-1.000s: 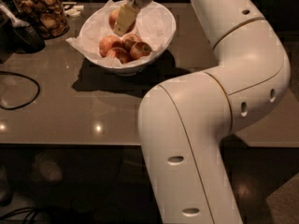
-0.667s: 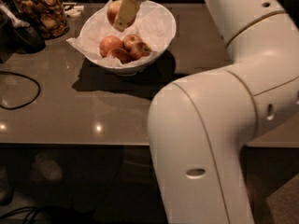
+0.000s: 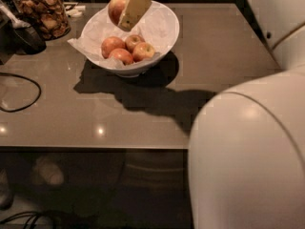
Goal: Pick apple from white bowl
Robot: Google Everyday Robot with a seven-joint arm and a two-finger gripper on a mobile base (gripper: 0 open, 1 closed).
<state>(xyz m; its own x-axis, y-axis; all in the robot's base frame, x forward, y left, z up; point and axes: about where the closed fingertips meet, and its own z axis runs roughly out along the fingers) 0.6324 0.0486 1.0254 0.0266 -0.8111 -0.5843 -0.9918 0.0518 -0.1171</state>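
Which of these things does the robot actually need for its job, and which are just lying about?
In the job: apple, held by the gripper over the white bowl.
Lying about: other apples in the bowl, jar, cable.

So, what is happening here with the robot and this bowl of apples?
The robot's gripper, at the top of the view over the far side of the white bowl, is closed on one red-orange apple and holds it above the bowl. Four other apples lie on the paper lining inside. The bowl stands on a brown table, with a glass jar of snacks to its left. So the apple is out of the bowl and in the gripper.
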